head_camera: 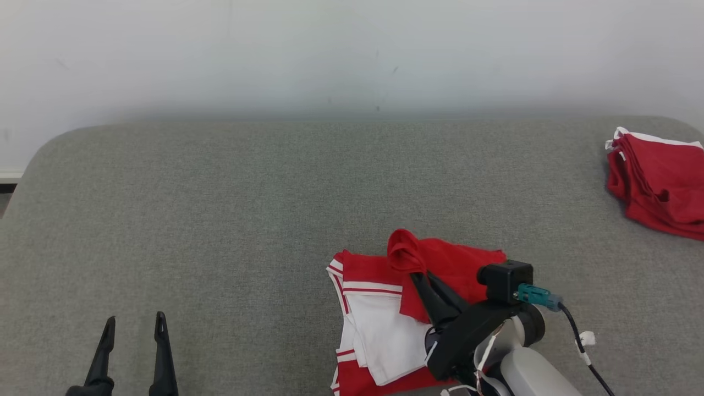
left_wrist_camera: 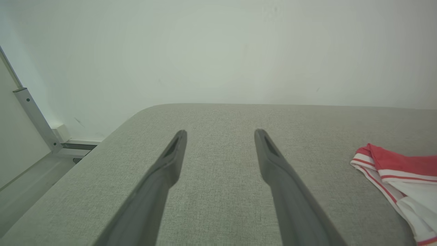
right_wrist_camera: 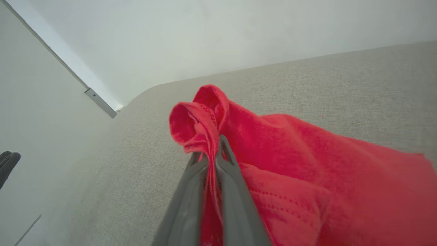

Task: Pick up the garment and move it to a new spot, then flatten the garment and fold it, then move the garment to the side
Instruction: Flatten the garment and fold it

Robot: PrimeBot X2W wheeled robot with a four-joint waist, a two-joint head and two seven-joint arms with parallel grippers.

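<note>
– Red-and-white garment [head_camera: 379,324]: where does it lie?
– On the grey cloth table [head_camera: 220,220], at the near edge, right of the middle. The right pincer [head_camera: 419,275] is clenched on a bunched red fold of it, which stands up a little.
– And the left pincer [head_camera: 135,325]?
– Released, fingers wide apart, over bare table at the near left, well apart from the garment. Another folded red pile [head_camera: 657,187] lies at the far right.

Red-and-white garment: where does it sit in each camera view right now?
Head view: garment lower centre-right, pinched by right claw.
Left wrist view: garment at lower right edge.
Right wrist view: garment centre to lower right.
Shared landmark: rounded far-left corner of the grey table.
</note>
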